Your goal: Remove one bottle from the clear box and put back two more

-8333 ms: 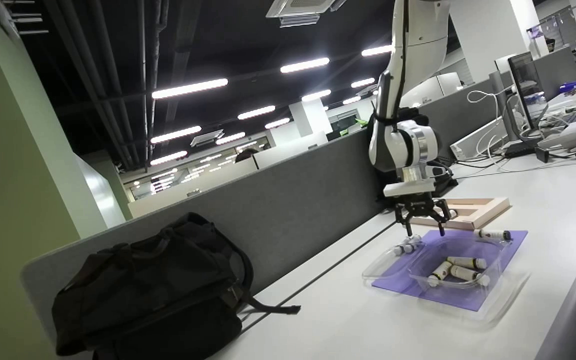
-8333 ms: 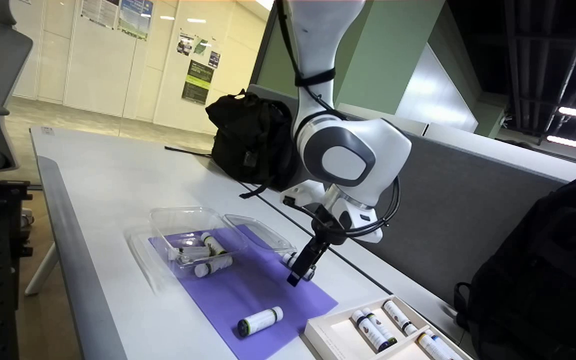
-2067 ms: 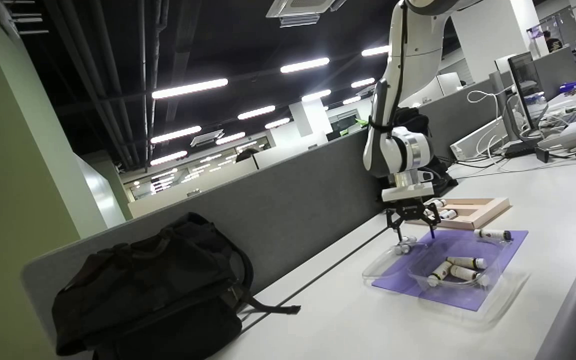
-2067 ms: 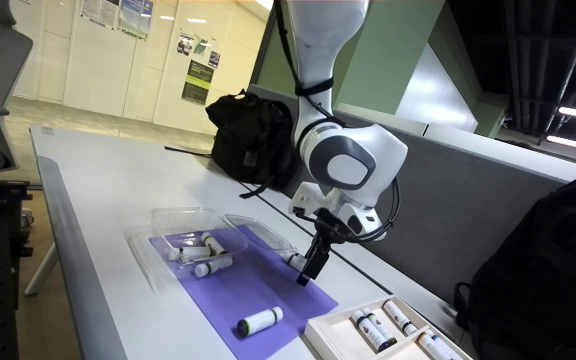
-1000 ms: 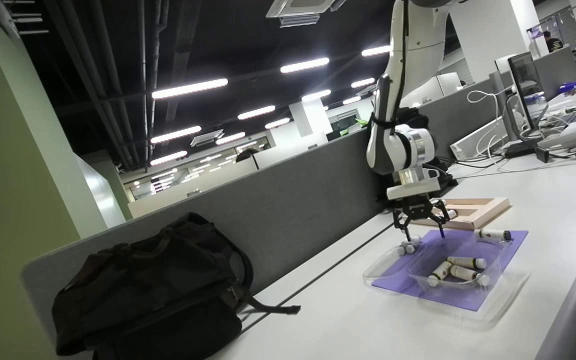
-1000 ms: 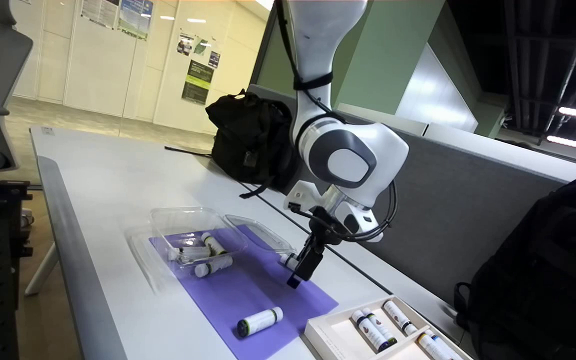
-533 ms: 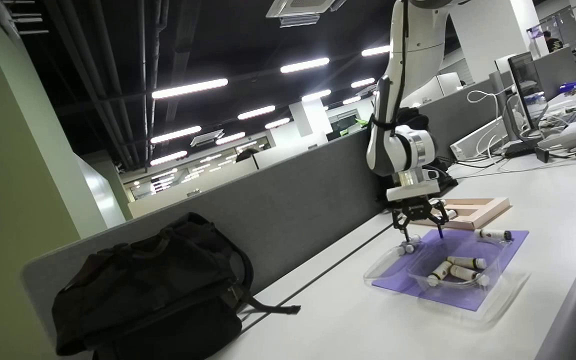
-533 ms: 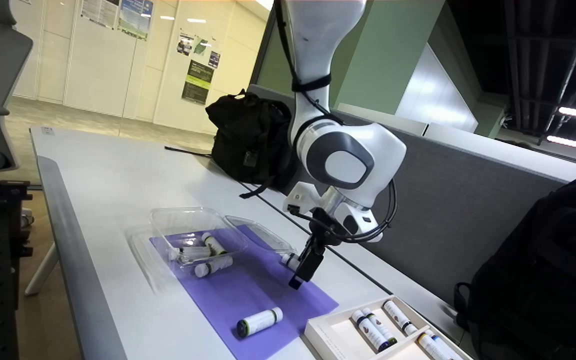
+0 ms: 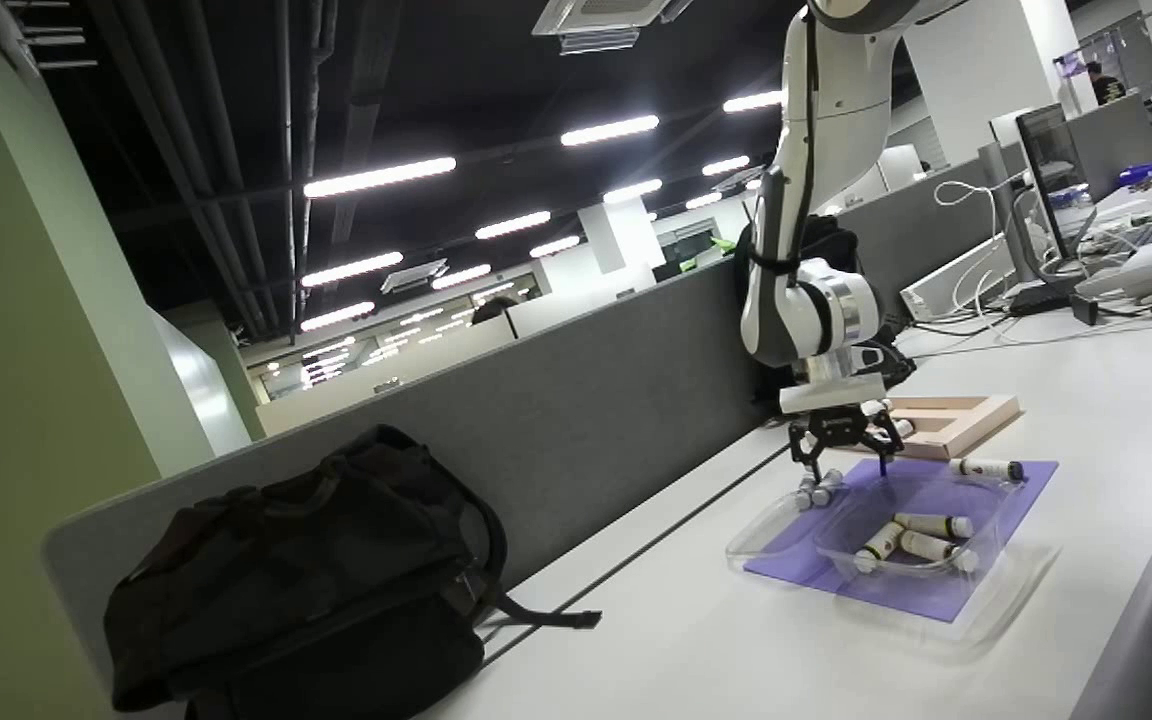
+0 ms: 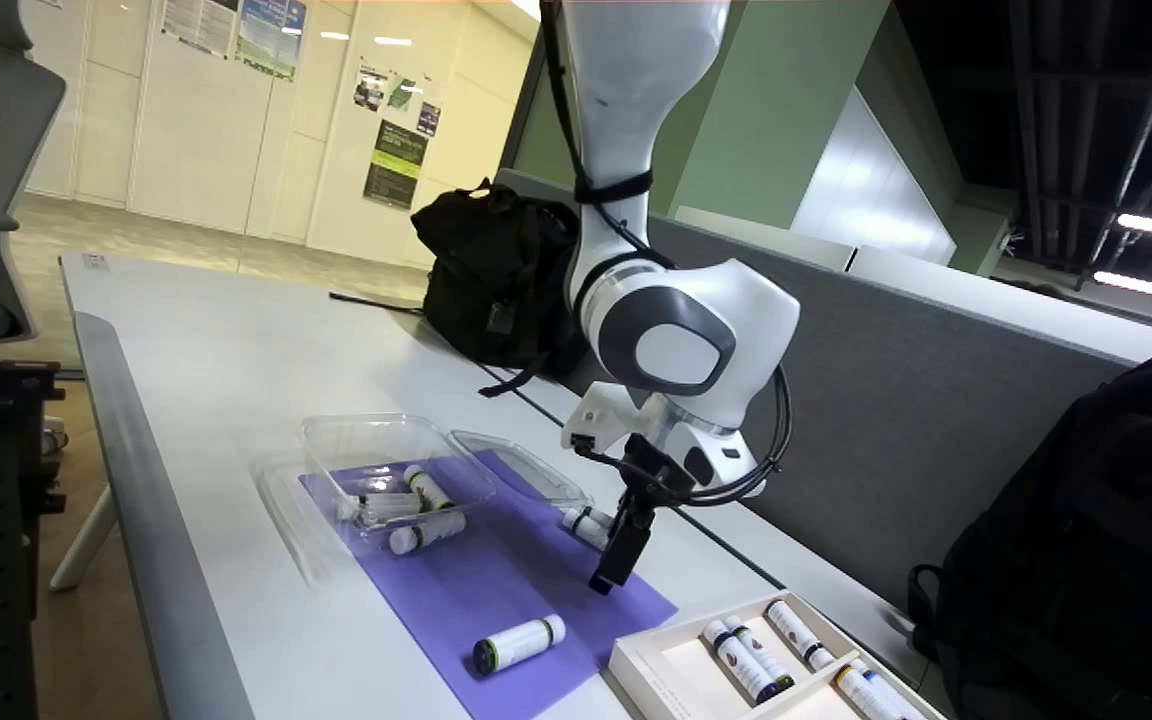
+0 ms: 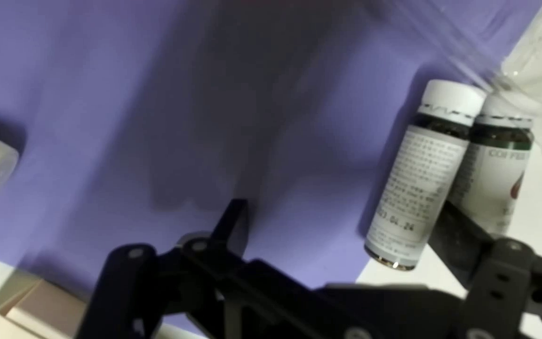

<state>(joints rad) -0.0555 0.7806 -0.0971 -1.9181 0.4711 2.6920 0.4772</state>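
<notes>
Inside the clear box (image 10: pixel 361 440), three bottles (image 9: pixel 928 546), by the parted jaws, two other bottles (image 11: pixel 417 188)

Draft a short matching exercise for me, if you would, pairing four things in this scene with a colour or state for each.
1. Gripper
2. Clear box
3. Mat
4. Tray

A. Pale, divided into compartments
B. Black, jaws standing apart
C. Three bottles in view inside
D. Purple

Right pairs: 1-B; 2-C; 3-D; 4-A
</notes>
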